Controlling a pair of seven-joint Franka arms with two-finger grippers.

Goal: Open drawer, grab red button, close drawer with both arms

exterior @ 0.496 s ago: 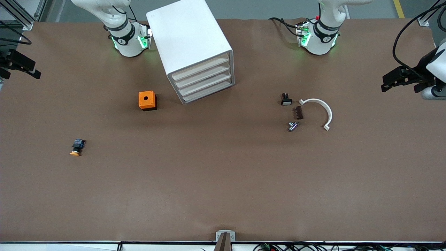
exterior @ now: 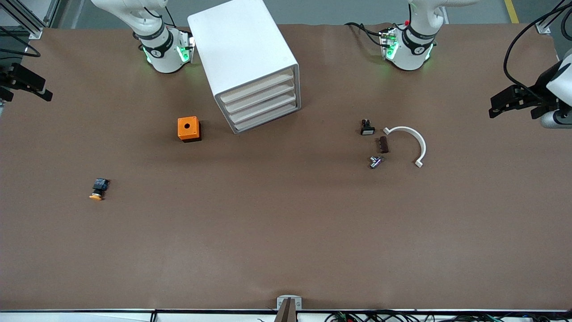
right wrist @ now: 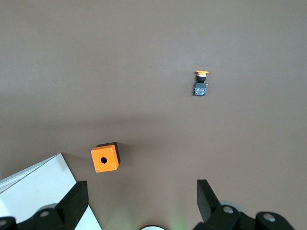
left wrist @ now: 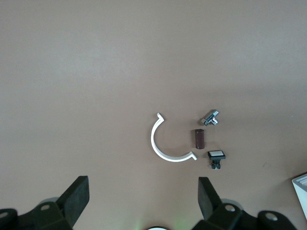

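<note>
The white cabinet [exterior: 243,49] stands near the robots' bases, and its four off-white drawer fronts [exterior: 261,100] are all shut. The red-capped button is not in view. My left gripper [exterior: 494,107] is open and empty, up in the air over the left arm's end of the table; in the left wrist view [left wrist: 143,199] its fingers stand wide apart. My right gripper [exterior: 44,94] is open and empty over the right arm's end; the right wrist view [right wrist: 141,201] shows its fingers wide apart, with the cabinet's corner [right wrist: 33,191] beside them.
An orange cube with a hole [exterior: 188,129] sits beside the cabinet. An orange-yellow-capped button [exterior: 97,189] lies nearer the camera. Toward the left arm's end lie a white curved piece [exterior: 422,142], a brown block [exterior: 383,144], a metal fitting [exterior: 375,162] and a black-and-white switch [exterior: 367,128].
</note>
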